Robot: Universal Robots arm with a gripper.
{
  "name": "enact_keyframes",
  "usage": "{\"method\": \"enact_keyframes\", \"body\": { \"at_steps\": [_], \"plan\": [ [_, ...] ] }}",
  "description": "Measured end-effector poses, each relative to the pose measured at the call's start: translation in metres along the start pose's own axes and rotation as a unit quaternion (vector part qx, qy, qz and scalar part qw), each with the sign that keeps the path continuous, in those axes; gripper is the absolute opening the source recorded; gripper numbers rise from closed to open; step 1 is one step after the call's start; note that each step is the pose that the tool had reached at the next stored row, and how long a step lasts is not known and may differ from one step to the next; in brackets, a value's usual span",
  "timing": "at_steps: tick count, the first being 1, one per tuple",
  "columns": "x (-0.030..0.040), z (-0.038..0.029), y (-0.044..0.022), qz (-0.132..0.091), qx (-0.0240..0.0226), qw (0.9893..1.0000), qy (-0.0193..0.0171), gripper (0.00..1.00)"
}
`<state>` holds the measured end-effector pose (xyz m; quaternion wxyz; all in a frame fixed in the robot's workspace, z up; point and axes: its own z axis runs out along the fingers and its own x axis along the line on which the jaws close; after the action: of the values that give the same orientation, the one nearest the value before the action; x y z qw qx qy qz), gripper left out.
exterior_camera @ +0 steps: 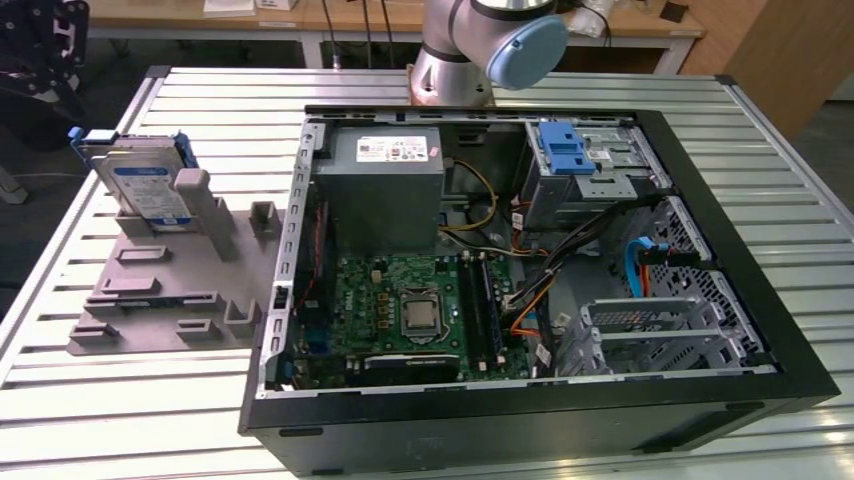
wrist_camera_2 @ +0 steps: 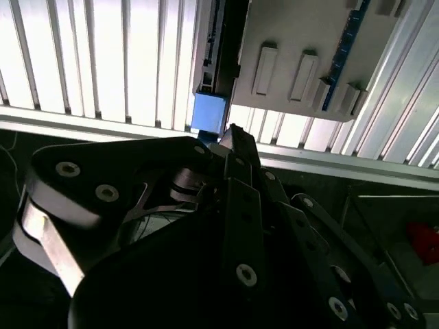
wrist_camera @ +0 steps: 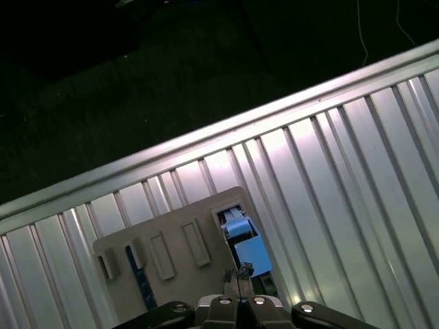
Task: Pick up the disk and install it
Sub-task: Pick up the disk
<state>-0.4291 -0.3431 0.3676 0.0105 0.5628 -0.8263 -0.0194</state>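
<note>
Standing on edge in the grey fixture plate (exterior_camera: 180, 270), the disk (exterior_camera: 144, 185) sits in the upper left of the exterior view. Its blue-and-white label faces the camera and its blue carrier frames it. The plate lies flat on the slatted metal table (exterior_camera: 134, 410), just beside the open computer case (exterior_camera: 534, 425), which takes up the centre and right of that view.

The gripper (wrist_camera: 236, 274) has its fingertips (wrist_camera_2: 233, 137) pressed together with nothing between them. In both wrist views the tips sit near the blue end tab of the disk (wrist_camera: 247, 250), which sticks out of the fixture plate (wrist_camera_2: 309, 55); whether they touch it cannot be told from those views. In the exterior view the gripper's dark body hangs in the top-left corner, past the table's edge, up and to the left of the disk and apart from it.

Inside the case, the grey power supply (exterior_camera: 387, 185) lies in the upper middle with the green motherboard (exterior_camera: 414, 310) below it. The blue-latched drive cage (exterior_camera: 581, 160) is at the upper right. The arm's base (exterior_camera: 467, 50) stands at the top centre, behind the case.
</note>
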Motion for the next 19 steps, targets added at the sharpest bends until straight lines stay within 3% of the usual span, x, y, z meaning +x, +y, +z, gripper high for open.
{"method": "enact_keyframes", "body": {
  "at_steps": [4,9,13,19],
  "plan": [
    [0.0000,0.0002,0.0000,-0.037,-0.0003,0.9993,0.0013,0.11],
    [0.0000,0.0004,0.0000,-0.082,-0.0007,0.9967,0.0028,0.11],
    [0.0000,0.0006,0.0000,-0.118,-0.0011,0.9931,0.0037,0.11],
    [0.0000,0.0007,0.0000,-0.164,-0.0017,0.9865,0.0045,0.11]
  ]
}}
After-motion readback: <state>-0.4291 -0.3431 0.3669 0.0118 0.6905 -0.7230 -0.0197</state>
